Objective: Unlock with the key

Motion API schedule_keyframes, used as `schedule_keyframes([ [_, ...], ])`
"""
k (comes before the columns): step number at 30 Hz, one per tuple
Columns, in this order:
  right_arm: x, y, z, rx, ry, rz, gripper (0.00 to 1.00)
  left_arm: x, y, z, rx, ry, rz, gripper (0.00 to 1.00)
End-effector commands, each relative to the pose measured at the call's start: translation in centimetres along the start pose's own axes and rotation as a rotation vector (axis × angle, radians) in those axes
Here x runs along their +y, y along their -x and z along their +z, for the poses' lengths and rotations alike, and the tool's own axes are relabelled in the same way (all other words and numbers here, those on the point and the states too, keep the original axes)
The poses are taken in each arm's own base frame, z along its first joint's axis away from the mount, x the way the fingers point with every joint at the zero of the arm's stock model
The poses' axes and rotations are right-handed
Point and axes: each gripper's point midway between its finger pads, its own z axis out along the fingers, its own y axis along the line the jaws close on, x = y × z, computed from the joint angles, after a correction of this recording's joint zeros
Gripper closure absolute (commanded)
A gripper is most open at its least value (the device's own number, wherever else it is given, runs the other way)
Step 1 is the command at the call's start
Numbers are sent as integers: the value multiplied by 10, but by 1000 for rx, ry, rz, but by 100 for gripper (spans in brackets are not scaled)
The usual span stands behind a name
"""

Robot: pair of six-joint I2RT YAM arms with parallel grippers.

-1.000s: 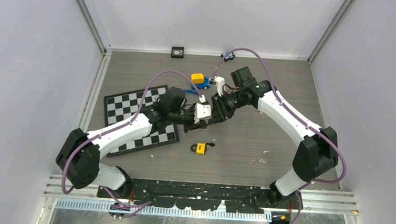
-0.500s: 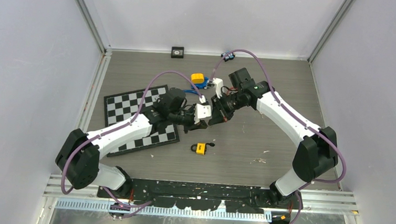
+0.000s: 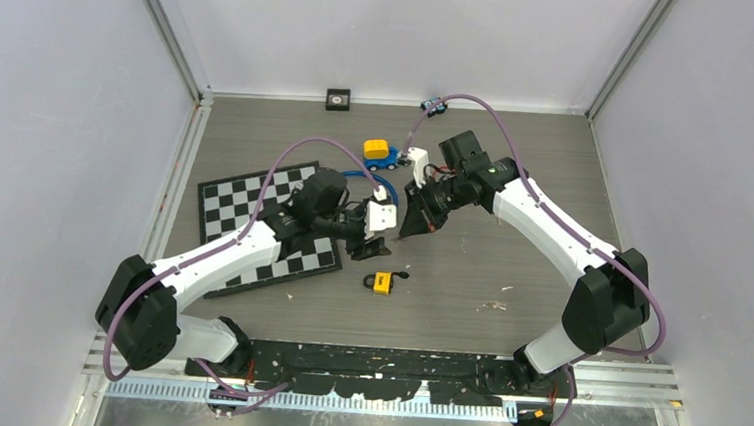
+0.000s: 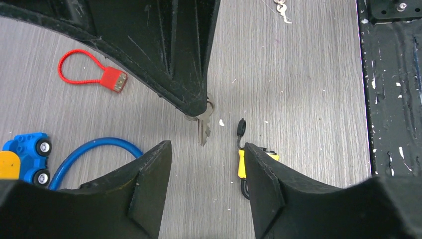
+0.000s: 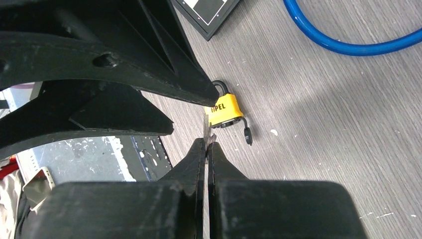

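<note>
The small silver key (image 4: 203, 124) hangs blade-down, and my right gripper (image 5: 206, 144) is shut on its head. In the right wrist view only the key's thin edge (image 5: 205, 127) shows above the fingertips. My left gripper (image 4: 206, 149) is open just in front of the key, with nothing between its fingers. The yellow padlock (image 3: 382, 283) lies on the table below both grippers, its black keyhole cap hanging loose. It also shows as a padlock (image 5: 224, 109) past the key, and as a padlock (image 4: 241, 162) half hidden behind my left finger.
A chessboard (image 3: 267, 227) lies under the left arm. A blue cable loop (image 4: 94, 148) and a blue and yellow toy car (image 3: 380, 153) sit behind the grippers. A red cable lock (image 4: 109, 78) lies further off. Small white scraps (image 3: 493, 303) dot the floor on the right.
The right gripper closed on the key, then the left gripper opened. The key now hangs from the right gripper alone.
</note>
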Motion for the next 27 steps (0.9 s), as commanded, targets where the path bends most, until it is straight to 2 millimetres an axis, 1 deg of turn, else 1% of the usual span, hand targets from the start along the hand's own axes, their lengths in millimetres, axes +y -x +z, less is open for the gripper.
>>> schedule_keyframes([
  [1,15,13,-11,-49,33,-48,99,5,14,-6,-28,7,47,44],
  [7,17,17,-8,-40,61,-13,99,10,11,1,-3,-13,50,59],
  [9,16,17,-8,-41,66,-2,99,12,11,2,2,-11,65,62],
  [12,15,18,-8,-47,75,11,99,14,7,3,18,-13,89,64],
  [16,15,19,-10,-51,82,21,100,14,4,7,20,-18,78,68],
  [19,15,19,-10,-54,81,22,99,15,4,9,15,-18,65,76],
  [27,11,18,-8,-54,77,35,100,10,7,14,-9,-43,15,92],
])
